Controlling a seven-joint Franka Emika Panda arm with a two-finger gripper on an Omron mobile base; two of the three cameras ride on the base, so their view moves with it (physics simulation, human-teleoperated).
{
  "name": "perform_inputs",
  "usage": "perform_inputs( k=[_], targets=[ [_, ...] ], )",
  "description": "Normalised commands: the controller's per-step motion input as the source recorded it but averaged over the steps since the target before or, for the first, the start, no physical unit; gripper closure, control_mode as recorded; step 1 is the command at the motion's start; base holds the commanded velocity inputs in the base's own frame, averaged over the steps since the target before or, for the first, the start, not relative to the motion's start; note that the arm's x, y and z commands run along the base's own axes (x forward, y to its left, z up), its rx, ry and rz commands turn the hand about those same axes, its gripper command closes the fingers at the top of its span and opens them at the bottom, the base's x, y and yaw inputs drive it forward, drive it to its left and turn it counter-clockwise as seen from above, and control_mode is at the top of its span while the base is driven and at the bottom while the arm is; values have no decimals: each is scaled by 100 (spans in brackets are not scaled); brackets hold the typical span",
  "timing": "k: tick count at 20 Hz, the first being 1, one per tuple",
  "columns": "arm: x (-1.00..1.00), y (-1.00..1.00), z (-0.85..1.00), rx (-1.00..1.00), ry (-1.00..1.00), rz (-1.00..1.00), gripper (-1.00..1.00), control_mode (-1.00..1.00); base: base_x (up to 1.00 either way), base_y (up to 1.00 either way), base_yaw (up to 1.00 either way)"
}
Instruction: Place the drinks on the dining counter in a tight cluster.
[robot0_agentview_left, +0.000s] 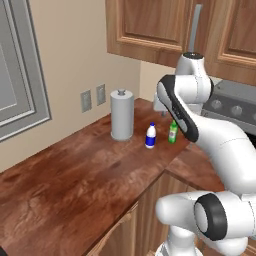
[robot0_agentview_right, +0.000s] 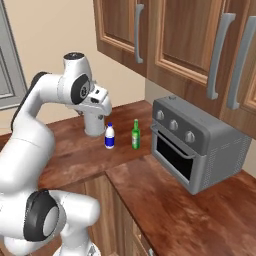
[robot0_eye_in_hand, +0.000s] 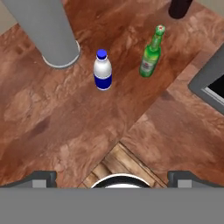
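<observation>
Two drinks, white bottle (robot0_eye_in_hand: 103, 70) and green bottle (robot0_eye_in_hand: 151, 52), stand apart on the surface (robot0_eye_in_hand: 65, 127); the fully open, empty gripper (robot0_eye_in_hand: 112, 177) should be centred over the white bottle's body before closing.

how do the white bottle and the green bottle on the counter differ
The white bottle is squat and rounded, with a blue cap and blue label; the green bottle is slimmer and taller, with a long neck and green cap. In the hand view the white bottle stands nearer the grey paper-towel roll, the green bottle nearer the toaster oven. Both stand upright, apart, on the reddish-brown wood counter, untouched by the gripper.
</observation>
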Motion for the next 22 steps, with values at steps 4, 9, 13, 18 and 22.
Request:
perform_inputs(
  k=[4, 9, 13, 18, 22],
  targets=[
    [79, -4, -2, 0, 13, 7, -100, -100, 0, 0, 0],
    [41, 0, -40, 0, 1, 0, -100, -100, 0, 0, 0],
    [48, 0, -86, 0, 2, 0, -100, -100, 0, 0, 0],
    [32, 0, -52, 1, 9, 0, -100, -100, 0, 0, 0],
    [26, -5, -16, 0, 1, 0, -100, -100, 0, 0, 0]
  ],
)
